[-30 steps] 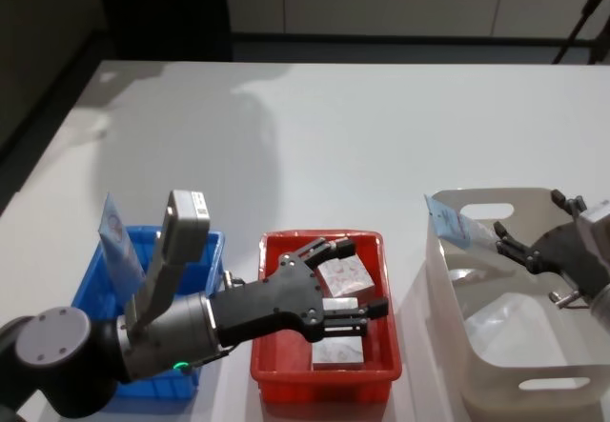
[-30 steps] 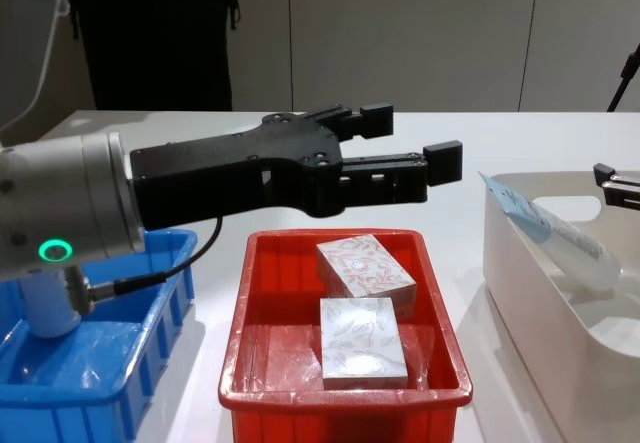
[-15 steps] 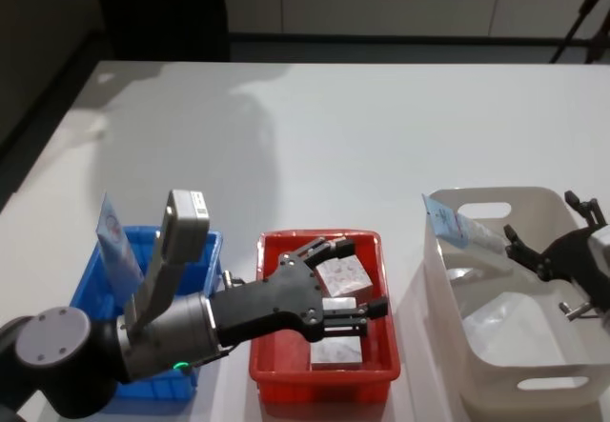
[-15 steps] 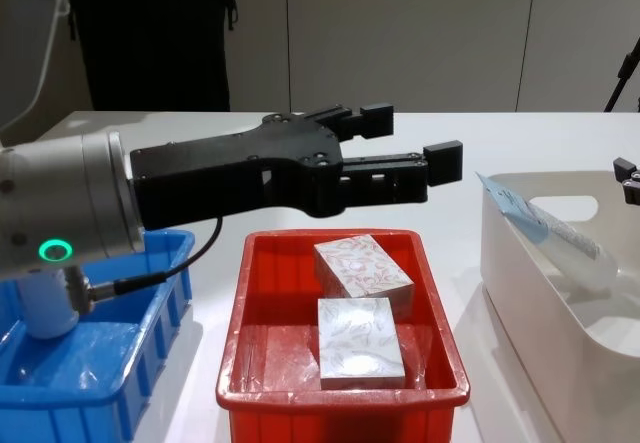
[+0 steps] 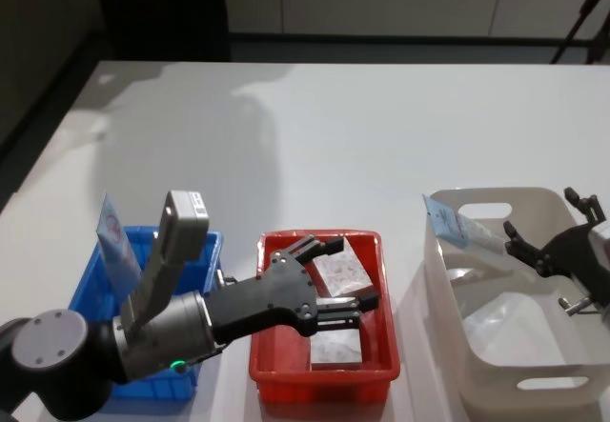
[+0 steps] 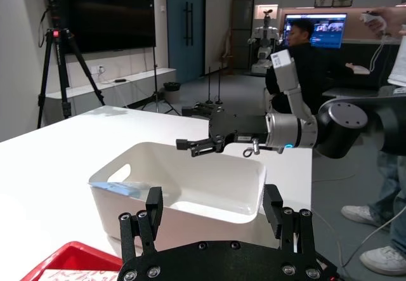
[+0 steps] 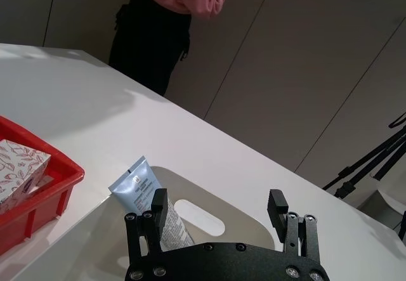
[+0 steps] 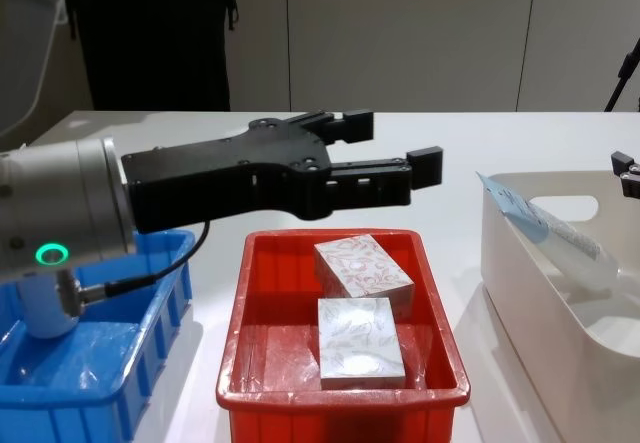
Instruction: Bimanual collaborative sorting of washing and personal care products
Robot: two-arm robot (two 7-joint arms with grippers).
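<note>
Against the left wall of the white tub (image 5: 534, 384) leans the pale blue tube (image 5: 457, 229), released. Two patterned boxes (image 8: 360, 338) lie in the red crate (image 8: 240, 363) on the worktop. I read the right hand (image 5: 539, 212) as spread and empty; it has backed off toward the tub's right rim. The left hand (image 8: 392, 138), also spread, has drawn back slightly above the boxes. I judge the tube placement complete.

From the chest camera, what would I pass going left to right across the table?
Blue crate → red crate → white tub, with the pale blue tube lying in it.
</note>
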